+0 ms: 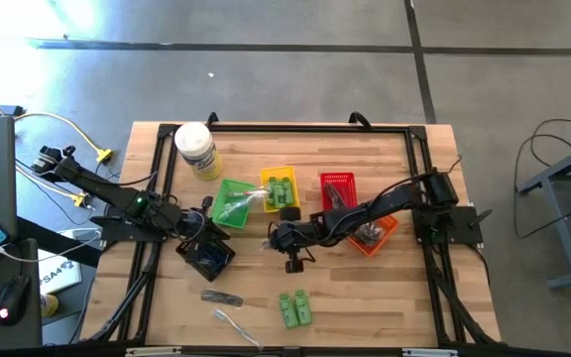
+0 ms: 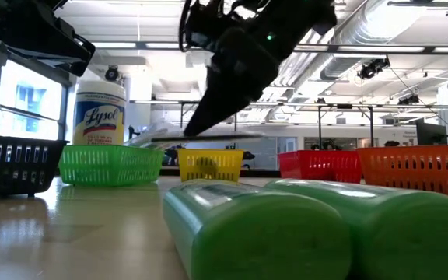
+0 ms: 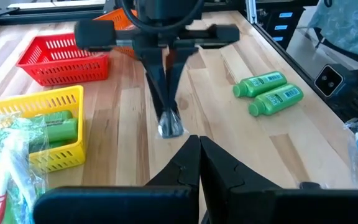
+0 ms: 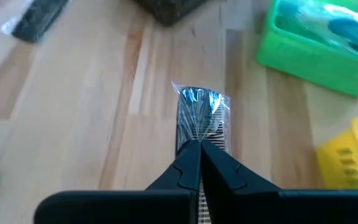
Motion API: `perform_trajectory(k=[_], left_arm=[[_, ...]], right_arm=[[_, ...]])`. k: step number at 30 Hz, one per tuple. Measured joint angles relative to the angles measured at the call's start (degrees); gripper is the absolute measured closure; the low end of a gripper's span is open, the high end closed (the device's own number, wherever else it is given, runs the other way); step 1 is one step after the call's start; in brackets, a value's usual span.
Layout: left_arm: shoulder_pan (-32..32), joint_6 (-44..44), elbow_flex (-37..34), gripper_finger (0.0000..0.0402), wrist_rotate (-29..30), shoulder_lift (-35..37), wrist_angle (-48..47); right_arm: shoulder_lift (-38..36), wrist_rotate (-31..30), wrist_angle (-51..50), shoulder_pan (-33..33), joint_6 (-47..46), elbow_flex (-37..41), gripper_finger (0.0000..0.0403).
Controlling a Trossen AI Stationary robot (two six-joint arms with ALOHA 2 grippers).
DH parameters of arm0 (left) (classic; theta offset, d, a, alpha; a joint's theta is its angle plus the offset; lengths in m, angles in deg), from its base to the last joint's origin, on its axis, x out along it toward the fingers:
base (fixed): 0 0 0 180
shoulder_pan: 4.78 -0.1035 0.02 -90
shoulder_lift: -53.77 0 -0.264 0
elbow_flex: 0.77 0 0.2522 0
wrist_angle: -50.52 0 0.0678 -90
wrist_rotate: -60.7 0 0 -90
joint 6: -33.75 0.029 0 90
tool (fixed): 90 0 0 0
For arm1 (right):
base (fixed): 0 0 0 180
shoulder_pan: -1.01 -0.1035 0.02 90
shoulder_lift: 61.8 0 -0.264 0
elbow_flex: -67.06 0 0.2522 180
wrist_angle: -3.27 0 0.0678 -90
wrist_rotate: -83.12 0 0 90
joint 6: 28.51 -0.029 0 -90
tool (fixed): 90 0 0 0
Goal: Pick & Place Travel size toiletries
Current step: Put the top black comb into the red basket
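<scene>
My right gripper (image 1: 278,238) is at mid-table, shut on a dark stick in a clear wrapper (image 4: 202,117); the left wrist view shows it as well, (image 3: 169,123). My left gripper (image 3: 199,148) is shut and bare, and hovers by the black basket (image 1: 207,256). Two bright green bottles (image 1: 294,307) lie side by side on the table near its near edge, large in the low view (image 2: 286,229). A dark stick (image 1: 221,297) and a clear-wrapped stick (image 1: 236,325) lie left of them. More green bottles (image 1: 280,189) lie in the yellow basket. My right gripper pinches the wrapped stick partway along between its two fingers, which come from above and point down (image 3: 165,81). The stick runs on past the fingertips, its ends out to either side. In the low view it seems lifted clear of the table.
A row of baskets stands behind the grippers: green (image 1: 234,201) with clear-wrapped items, yellow (image 1: 266,177), red (image 1: 337,186) and orange (image 1: 390,230). A white jar with a yellow label (image 1: 196,149) stands at the far left. Bare wood lies around the two bottles.
</scene>
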Motion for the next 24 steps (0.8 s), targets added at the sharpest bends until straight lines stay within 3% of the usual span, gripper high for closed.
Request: perform_trajectory(k=[4,7,14,19,24], left_arm=[[0.0,0.0,0.0,0.0402,0.0,0.0,-0.3],[0.0,0.0,0.0,0.0401,0.0,0.0,-0.3],[0.0,0.0,0.0,0.0401,0.0,0.0,0.0],[0.0,0.0,0.0,0.0402,0.1,0.0,0.0],[0.0,0.0,0.0,0.0402,0.2,0.0,0.0]], right_arm=[[-1.8,-0.8,-1.3,-0.1,-0.4,0.0,0.0400],[-4.8,-5.3,-2.9,-1.1,0.6,0.6,0.0400],[-16.7,-7.1,-0.3,-3.7,2.9,4.7,0.0400],[-28.0,-7.6,3.3,-4.4,1.6,12.0,0.0400],[-38.2,-12.7,6.8,-4.0,-2.6,21.7,0.0400]])
